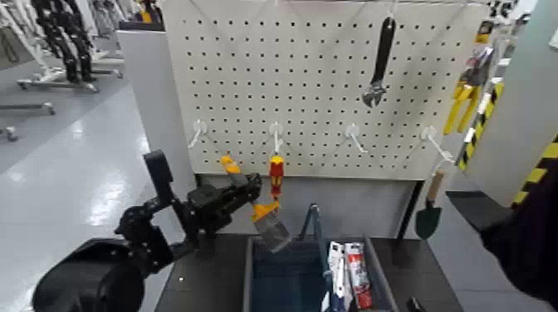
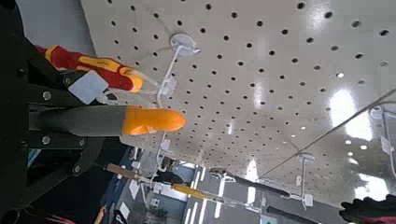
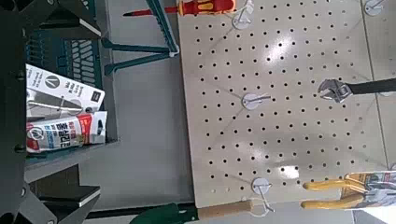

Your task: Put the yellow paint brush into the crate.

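My left gripper point(image 1: 237, 197) is shut on the yellow paint brush point(image 1: 267, 217) and holds it in the air in front of the pegboard. The orange handle end point(image 1: 228, 163) points up and back; the grey bristle block hangs down over the far left corner of the grey-blue crate point(image 1: 374, 270). In the left wrist view the handle point(image 2: 149, 120) sticks out between the dark fingers point(image 2: 56, 93). My right gripper point(image 3: 56, 112) is open and empty, off to the right, facing the pegboard and the crate point(image 3: 65, 56).
A red-and-yellow screwdriver point(image 1: 276, 176) hangs on the pegboard point(image 1: 315, 83) just right of the brush. A wrench point(image 1: 380, 62), yellow pliers point(image 1: 461, 99) and a green trowel point(image 1: 430, 212) hang further right. The crate has an upright handle bar point(image 1: 312, 220) and holds tubes point(image 1: 355, 274).
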Controlling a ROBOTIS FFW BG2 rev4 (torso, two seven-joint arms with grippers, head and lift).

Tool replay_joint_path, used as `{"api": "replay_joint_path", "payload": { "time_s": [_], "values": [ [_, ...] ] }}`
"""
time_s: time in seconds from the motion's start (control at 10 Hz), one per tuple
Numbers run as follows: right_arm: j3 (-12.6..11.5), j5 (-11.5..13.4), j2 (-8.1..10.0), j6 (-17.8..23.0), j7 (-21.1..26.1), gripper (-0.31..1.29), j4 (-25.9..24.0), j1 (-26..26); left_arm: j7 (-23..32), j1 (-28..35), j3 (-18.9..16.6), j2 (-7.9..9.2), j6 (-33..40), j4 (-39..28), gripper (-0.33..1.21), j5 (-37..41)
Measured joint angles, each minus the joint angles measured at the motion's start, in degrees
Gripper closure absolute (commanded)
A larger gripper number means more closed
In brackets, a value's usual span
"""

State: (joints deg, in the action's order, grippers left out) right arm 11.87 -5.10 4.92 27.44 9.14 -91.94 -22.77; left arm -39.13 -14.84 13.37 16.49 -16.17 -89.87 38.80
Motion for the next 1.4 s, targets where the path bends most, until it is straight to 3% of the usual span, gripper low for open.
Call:
{"api": "replay_joint_path", "payload": {
  "time_s": [0.9, 1.1, 1.2, 1.3, 1.4],
  "values": [
    [0.4, -0.2, -0.16, 0.6, 0.0, 0.13, 0.6, 0.2, 0.2, -3.7, 12.8, -1.17, 4.6, 15.7, 1.18, 7.2],
    [0.4, -0.3, -0.10, 0.8, 0.0, 0.13, 0.7, 0.3, 1.8, -4.7, 15.8, -1.20, 4.5, 18.5, 1.08, 8.6],
    [0.4, -0.4, -0.09, 0.9, 0.0, 0.13, 0.8, 0.4, 2.5, -5.0, 16.9, -1.22, 4.3, 19.1, 0.99, 9.3],
    [0.4, -0.5, -0.09, 1.0, 0.0, 0.13, 0.9, 0.4, 3.2, -5.1, 17.4, -1.20, 4.2, 19.2, 0.64, 9.8],
    [0.4, -0.5, -0.04, 1.1, 0.0, 0.13, 1.0, 0.4, 4.1, -5.1, 17.8, -1.12, 4.2, 19.2, 0.18, 10.3]
  ]
}}
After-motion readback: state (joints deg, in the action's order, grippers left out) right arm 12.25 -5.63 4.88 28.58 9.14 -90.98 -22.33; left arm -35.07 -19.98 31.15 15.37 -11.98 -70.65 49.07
